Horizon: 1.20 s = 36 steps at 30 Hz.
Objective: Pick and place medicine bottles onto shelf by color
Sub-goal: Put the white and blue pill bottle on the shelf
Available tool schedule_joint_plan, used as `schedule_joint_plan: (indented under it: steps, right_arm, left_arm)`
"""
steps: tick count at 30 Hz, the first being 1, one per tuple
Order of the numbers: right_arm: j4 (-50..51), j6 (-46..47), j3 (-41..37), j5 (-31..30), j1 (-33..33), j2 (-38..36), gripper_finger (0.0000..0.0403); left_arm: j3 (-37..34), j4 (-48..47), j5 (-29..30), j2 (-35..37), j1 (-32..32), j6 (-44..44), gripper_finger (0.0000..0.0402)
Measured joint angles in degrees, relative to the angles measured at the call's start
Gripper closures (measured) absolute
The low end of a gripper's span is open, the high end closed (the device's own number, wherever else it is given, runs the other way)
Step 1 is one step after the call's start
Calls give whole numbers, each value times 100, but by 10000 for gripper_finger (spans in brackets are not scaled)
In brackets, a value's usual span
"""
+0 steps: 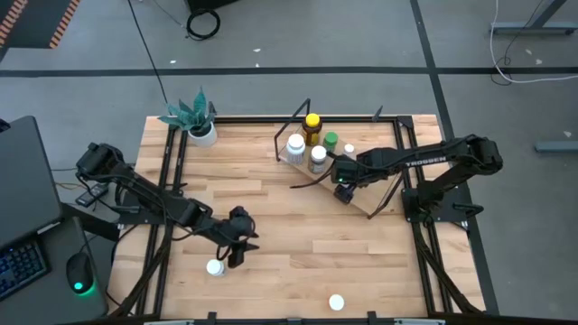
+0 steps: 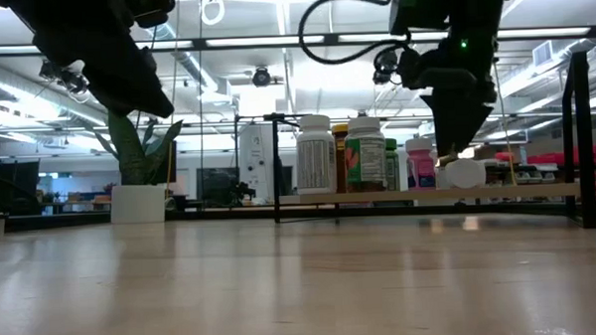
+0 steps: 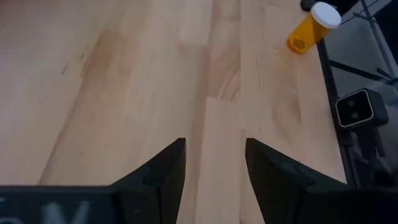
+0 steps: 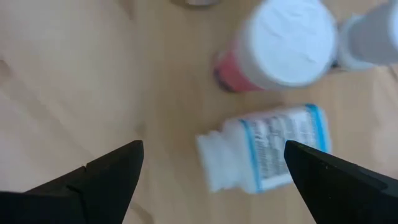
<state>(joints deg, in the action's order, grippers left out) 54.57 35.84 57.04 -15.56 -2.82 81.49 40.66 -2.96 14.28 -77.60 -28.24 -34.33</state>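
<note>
**Bottles gathered on the shelf, two left out on the table**

The shelf [image 1: 361,185], a pale board in a black wire frame, sits toward two o'clock on the tabletop [image 1: 298,226]. At its far end the medicine bottles stand close together: an amber bottle with a yellow cap [image 1: 312,126], a white-capped bottle [image 1: 295,146] beside it, a green-capped bottle [image 1: 330,141], a grey-capped bottle [image 1: 317,157] and a small white cap [image 1: 349,150] just past them. From table height they line up along the board, the tall white one [image 2: 315,153] at nine o'clock of a green-labelled one [image 2: 366,153].

The right gripper [image 1: 342,183] hangs over the board just beside that group, its fingers spread wide with nothing between them. Its wrist camera looks down on a white bottle with a blue-edged label [image 4: 264,152] lying on its side, and a pinkish-red bottle with a white cap [image 4: 283,46] standing next to it.

Out on the table, a white-capped bottle [image 1: 215,267] lies near seven o'clock and another [image 1: 336,302] stands near five o'clock at the front edge. The left gripper [image 1: 238,240] hovers just beside the first, fingers partly apart and empty; its wrist view shows an amber bottle with a white cap [image 3: 311,28] standing well ahead.

A potted plant [image 1: 194,116] stands at eleven o'clock.
</note>
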Motion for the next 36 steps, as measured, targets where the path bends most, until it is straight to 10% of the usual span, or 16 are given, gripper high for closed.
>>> schedule_joint_plan:
  steps: [13,22,36]
  right_arm:
    - [-326,307,-252,451,180,-8,9]
    - [-1053,1203,352,2511,569,9,10]
    - [-1172,315,1075,1266,1639,88,15]
  left_arm:
    - [0,1,-11,0,-95,-122,228]
    - [0,9,-11,0,-95,-147,228]
    - [0,13,-61,2,-95,-157,228]
